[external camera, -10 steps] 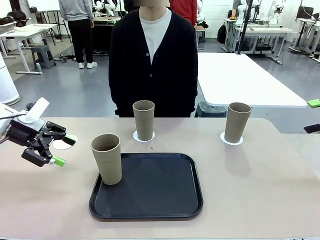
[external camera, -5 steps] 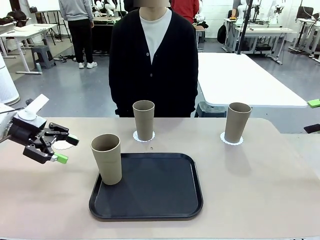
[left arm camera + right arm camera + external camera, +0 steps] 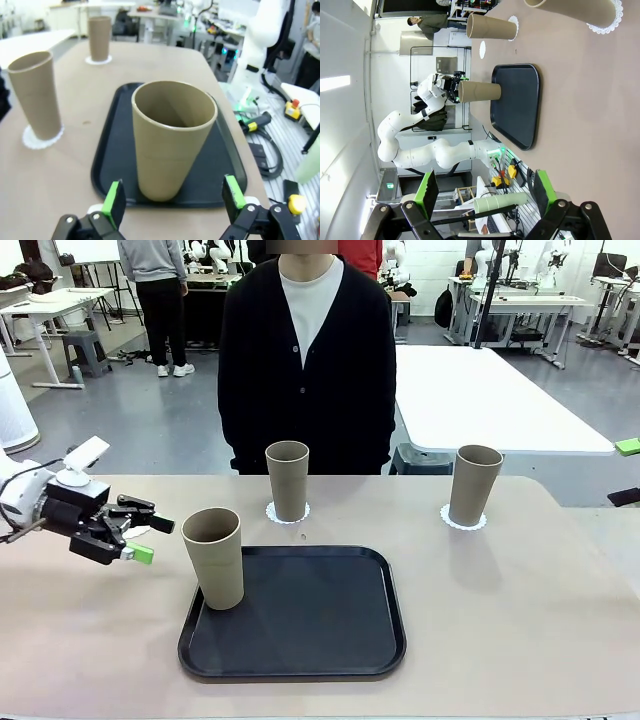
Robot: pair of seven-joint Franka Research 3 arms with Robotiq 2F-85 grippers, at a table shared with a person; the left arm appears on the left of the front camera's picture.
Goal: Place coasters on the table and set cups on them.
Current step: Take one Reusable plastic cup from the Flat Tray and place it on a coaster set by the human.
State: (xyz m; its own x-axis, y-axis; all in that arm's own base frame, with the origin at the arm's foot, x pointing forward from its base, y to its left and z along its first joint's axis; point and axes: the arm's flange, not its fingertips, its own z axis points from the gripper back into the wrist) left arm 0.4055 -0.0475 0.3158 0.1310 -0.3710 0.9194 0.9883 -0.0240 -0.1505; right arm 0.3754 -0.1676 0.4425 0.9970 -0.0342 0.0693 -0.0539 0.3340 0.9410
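The left gripper hangs just beside the third cup, its jaws spread wide and holding nothing; in the left wrist view the two green pads frame the cup's lower body with clear air on both sides. That cup stands upright at the left edge of the black tray. The step in hand, by the look of it, is taking this cup off the tray and setting it on the bare coaster, which lies on the table just behind the gripper.

To do it well, the gripper should ease forward until the cup sits centred between the pads, then close low to mid-body, where the tapered wall is narrower and stiffer; a squeeze near the rim may dent it. The cup needs lifting clear of the tray's raised lip before moving sideways, and should come down upright on the middle of the disc so the scalloped edge shows all round.

The right gripper is likewise released and empty, well away from the work.

Count: three cups, two already on coasters at the far side; three coasters; one tray.
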